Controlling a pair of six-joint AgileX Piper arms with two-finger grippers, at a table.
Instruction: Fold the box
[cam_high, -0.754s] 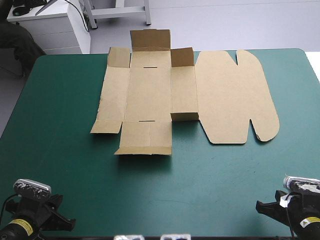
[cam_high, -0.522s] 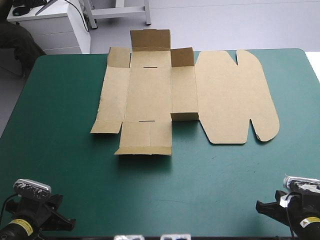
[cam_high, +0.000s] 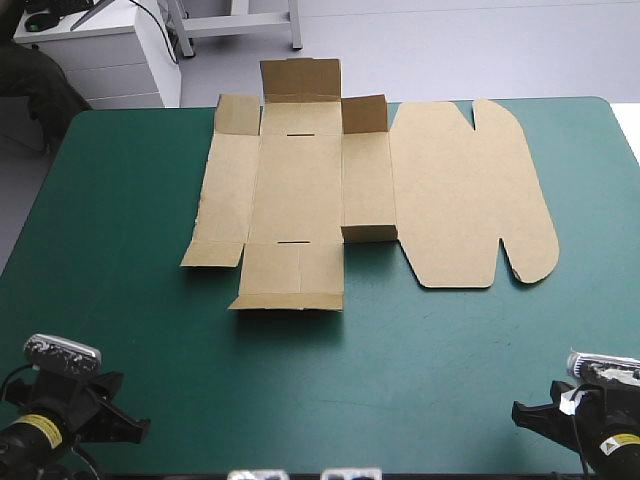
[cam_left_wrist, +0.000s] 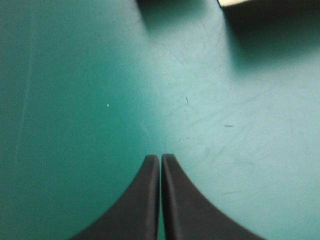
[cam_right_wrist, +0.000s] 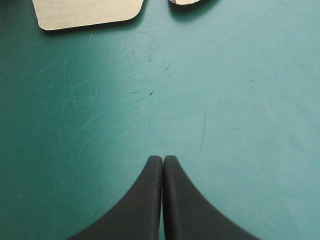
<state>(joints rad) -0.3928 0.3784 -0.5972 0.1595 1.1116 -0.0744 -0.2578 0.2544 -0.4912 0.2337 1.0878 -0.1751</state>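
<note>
- While both arms sit low at the table's near corners, the box (cam_high: 300, 190) lies opened out on the far half of the teal-green cover (cam_high: 330, 390), well apart from either gripper.
- Box: one cut sheet of brown board, mostly flat. Its far flap stands raised at the table's far edge. Two small flaps on the strip right of the middle panel also tilt up.
- Lid panel (cam_high: 470, 200): flat on the cover at the box's right side, with rounded lobes at its far and near ends.
- Left gripper (cam_left_wrist: 160, 157): black fingers pressed together into one pointed arch, nothing between them. It hangs over bare cover. A pale bit of board shows ahead of it, too little to say which part.
- Right gripper (cam_right_wrist: 163, 159): fingers likewise closed tip to tip, holding nothing. A rounded corner of the box (cam_right_wrist: 87, 12) lies ahead of it, apart from the fingertips, with a second small lobe beside that.
- Cover under both grippers carries fine scratches (cam_right_wrist: 202, 132).
- No contact between either gripper and the board in any view.
</note>
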